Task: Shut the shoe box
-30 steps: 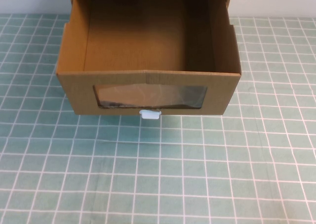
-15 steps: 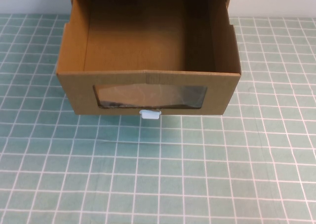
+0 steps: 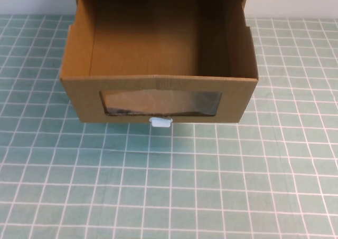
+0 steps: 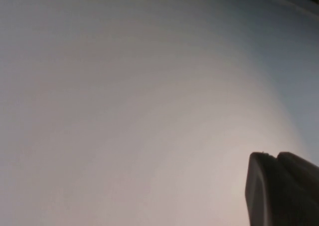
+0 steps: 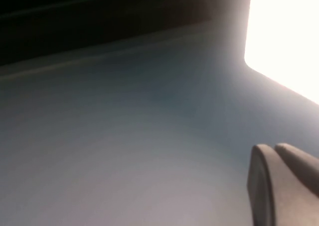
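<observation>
Sitting at the table's far middle, the shoe box (image 3: 158, 99) is pulled wide open. It looks light and bendy; push its front wall. Left gripper (image 4: 286, 188) and right gripper (image 5: 284, 183) stay away, still moving.

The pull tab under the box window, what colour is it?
White, clearest in the high view: pull tab.

Shoe box (image 3: 158, 59) rear cut off by top edge. Left tool (image 4: 281, 188), right tool (image 5: 284, 183): only corner visible, surroundings blurred.
</observation>
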You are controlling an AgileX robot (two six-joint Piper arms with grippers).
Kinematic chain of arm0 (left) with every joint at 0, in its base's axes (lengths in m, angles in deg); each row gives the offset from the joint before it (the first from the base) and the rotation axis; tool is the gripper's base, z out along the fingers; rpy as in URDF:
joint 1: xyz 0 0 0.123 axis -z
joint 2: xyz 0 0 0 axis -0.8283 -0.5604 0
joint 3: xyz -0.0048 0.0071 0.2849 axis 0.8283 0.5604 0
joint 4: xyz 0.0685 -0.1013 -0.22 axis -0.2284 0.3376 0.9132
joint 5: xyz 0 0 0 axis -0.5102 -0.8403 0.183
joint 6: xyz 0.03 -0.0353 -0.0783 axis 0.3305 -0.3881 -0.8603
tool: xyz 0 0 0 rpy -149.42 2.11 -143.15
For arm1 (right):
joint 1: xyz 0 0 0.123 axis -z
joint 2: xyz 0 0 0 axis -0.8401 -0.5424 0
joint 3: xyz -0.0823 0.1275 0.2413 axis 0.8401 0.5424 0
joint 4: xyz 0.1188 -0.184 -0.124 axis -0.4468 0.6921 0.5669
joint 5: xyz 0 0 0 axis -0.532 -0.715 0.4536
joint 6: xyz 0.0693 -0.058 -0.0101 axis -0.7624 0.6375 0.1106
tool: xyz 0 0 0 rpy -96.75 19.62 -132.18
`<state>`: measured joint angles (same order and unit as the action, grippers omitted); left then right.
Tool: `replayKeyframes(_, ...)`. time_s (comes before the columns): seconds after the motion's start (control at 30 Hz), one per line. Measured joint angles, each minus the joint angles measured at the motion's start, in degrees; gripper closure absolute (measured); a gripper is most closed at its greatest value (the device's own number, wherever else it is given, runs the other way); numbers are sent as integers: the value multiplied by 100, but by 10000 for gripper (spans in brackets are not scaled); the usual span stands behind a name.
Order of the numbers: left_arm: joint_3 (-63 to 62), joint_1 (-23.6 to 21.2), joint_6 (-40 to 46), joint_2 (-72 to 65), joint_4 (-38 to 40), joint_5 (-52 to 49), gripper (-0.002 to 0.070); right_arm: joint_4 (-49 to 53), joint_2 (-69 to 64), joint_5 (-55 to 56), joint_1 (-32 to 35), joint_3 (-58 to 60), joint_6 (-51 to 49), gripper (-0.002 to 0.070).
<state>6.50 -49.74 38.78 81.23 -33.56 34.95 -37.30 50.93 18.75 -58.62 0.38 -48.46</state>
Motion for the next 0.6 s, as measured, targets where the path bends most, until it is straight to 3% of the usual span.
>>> replayKeyframes(0.17,-1332,0,-45,-261,9,-1049,678,-103,-148,-2087,0,-1550,-601,690)
replayKeyframes(0.3,-2419,0,-49,-1107,12,-2153,678,-251,-934,-3096,0,-2633,-671,690)
replayKeyframes(0.47,-3437,0,-58,-2558,12,-3784,678,-265,-2246,-4487,0,-3369,-685,690)
replayKeyframes(0.6,-3596,0,112,-3585,21,-4039,678,-70,-3129,-4967,0,-3410,-685,690)
